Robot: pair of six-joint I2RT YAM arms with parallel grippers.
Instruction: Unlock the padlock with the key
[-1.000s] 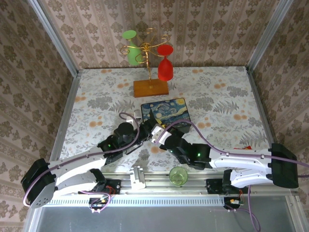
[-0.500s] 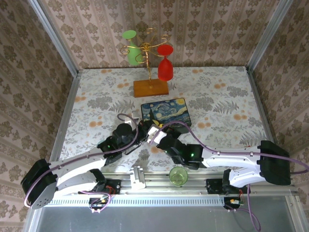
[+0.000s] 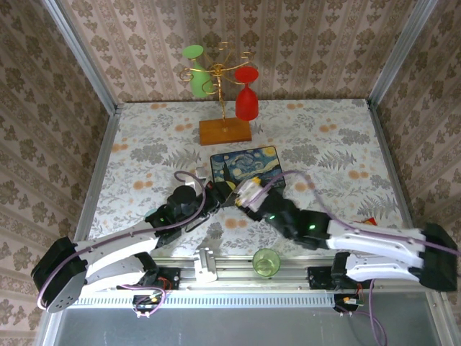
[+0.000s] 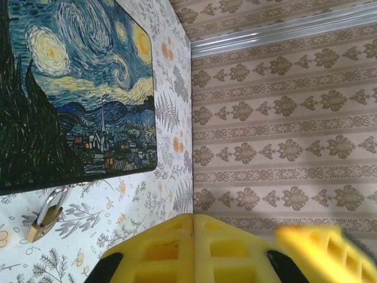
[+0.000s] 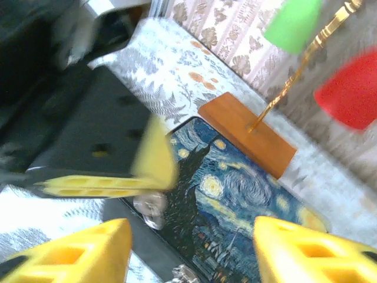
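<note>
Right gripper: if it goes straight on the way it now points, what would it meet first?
Most likely the left gripper, just ahead of the open right gripper; depth is hard to judge.

The right gripper (image 3: 236, 196) has edged nearer the painted box (image 3: 248, 162), its arm stretching farther right.

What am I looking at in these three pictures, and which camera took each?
Two robot arms, left and right, share a flowery table. The overhead picture looks down from behind them; the other two come from cameras on each wrist. On the table stand a starry-night box and a wooden-based stand with a green cup and a red cup. A brass padlock sits at the box's edge. The left gripper is shut, on what I cannot tell; the right gripper is open.
</note>
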